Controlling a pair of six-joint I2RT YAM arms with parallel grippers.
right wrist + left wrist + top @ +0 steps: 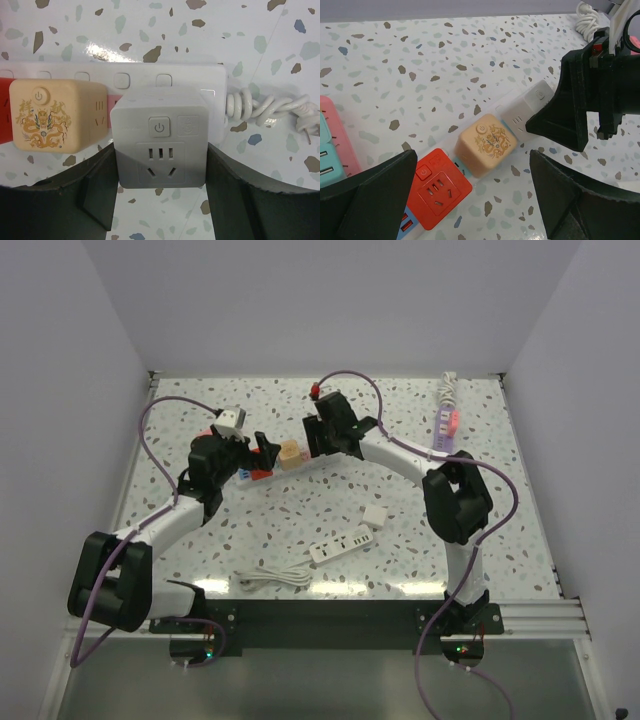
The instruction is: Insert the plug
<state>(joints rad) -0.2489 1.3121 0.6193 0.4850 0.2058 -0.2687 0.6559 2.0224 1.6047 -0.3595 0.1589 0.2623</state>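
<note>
A grey-white cube plug [159, 150] stands on the right end of a long white power strip [172, 77], between the fingers of my right gripper [160, 200]. Both fingers touch its sides. A beige cube with a gold dragon [45, 122] sits on the strip just left of it, and a red cube [437, 187] beyond that. In the top view my right gripper [314, 438] covers the grey cube. My left gripper [262, 452] is open and empty, hovering over the red and beige cubes [485, 145], with its fingers wide apart.
The strip's coiled white cord [260, 107] lies to the right. A pink strip with a teal block [337, 135] lies at the left. A second white strip [345, 544] with its cord [270, 578], a small white adapter [375, 515] and a purple strip [446, 422] lie elsewhere.
</note>
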